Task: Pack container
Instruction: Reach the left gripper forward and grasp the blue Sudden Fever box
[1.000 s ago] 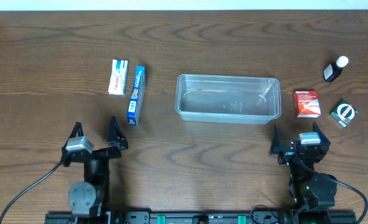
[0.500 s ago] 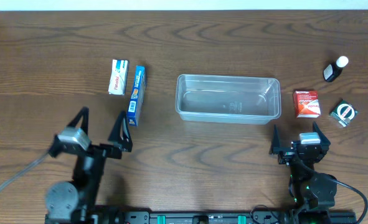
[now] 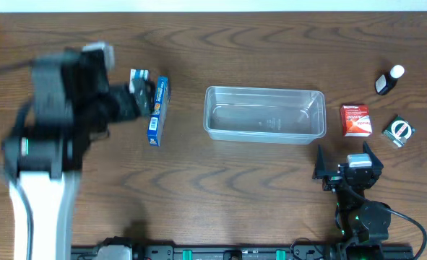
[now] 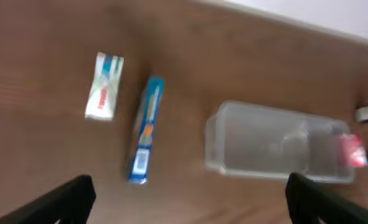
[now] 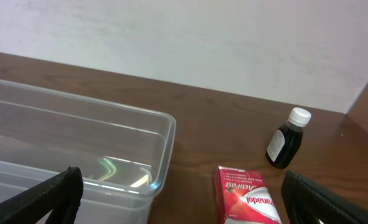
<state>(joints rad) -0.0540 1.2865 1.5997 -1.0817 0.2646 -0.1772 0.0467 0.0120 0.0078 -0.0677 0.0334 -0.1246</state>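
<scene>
A: Progress so far?

B: None that shows. Nearest, the right hand (image 3: 343,160) sits by the near edge of the worktop (image 3: 220,188), fingers spread wide, holding nothing. Beyond it the container (image 3: 264,115) lies mid-worktop, empty.

A: What's left?

B: Everything, I judge. The blue box (image 3: 157,110) and white box (image 4: 104,86) lie left of the container. The red box (image 3: 356,120), green-and-white packet (image 3: 399,131) and, farthest, the dark bottle (image 3: 389,80) lie right of it.

A: Changed since half a second ago?

B: Only the left arm. It has swung out from the near edge and hangs, blurred, over the two left boxes, with the left hand (image 4: 187,196) wide apart and empty. All else has stayed put.
</scene>
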